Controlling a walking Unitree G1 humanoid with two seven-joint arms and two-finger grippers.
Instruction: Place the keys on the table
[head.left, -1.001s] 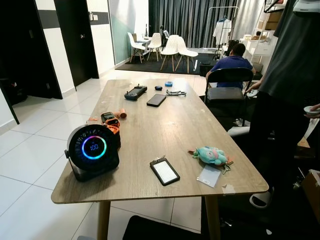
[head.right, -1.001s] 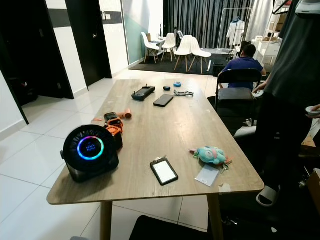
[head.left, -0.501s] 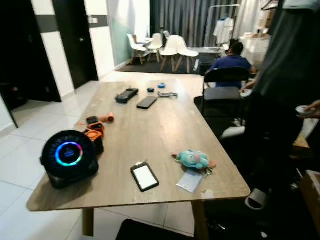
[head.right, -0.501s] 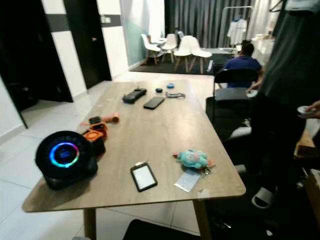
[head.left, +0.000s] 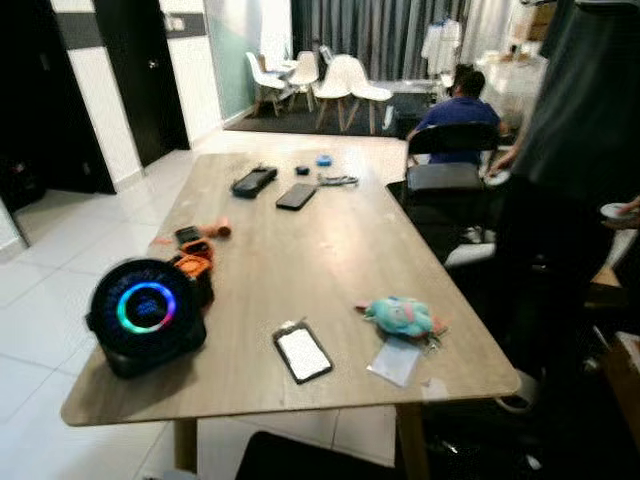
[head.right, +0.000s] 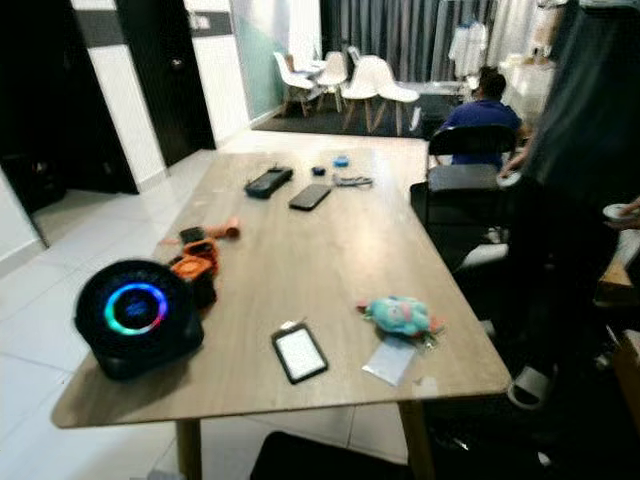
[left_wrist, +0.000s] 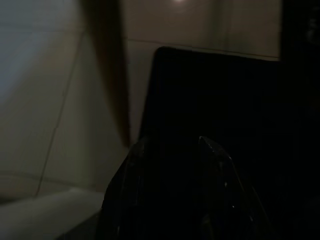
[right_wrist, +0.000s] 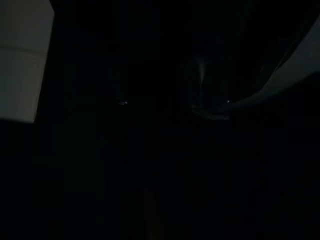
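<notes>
The keys (head.left: 431, 338) lie on the wooden table (head.left: 300, 250) near its right front edge, attached to a teal plush keychain (head.left: 400, 316). A white card (head.left: 395, 360) lies just in front of them. My left gripper (left_wrist: 170, 150) hangs low in the shade over a black mat and pale floor tiles. The right gripper (right_wrist: 170, 100) hangs in a very dark view, with only faint glints to make out.
On the table stand a round black fan with a glowing ring (head.left: 146, 312), a black-framed device (head.left: 302, 352), an orange tool (head.left: 192, 268), a phone (head.left: 296, 196) and a controller (head.left: 254, 181). A person (head.left: 570, 170) stands at the table's right side. Another sits beyond a black chair (head.left: 445, 175).
The whole picture has shifted sideways and is blurred, so the camera has moved. The things on the table lie where they were.
</notes>
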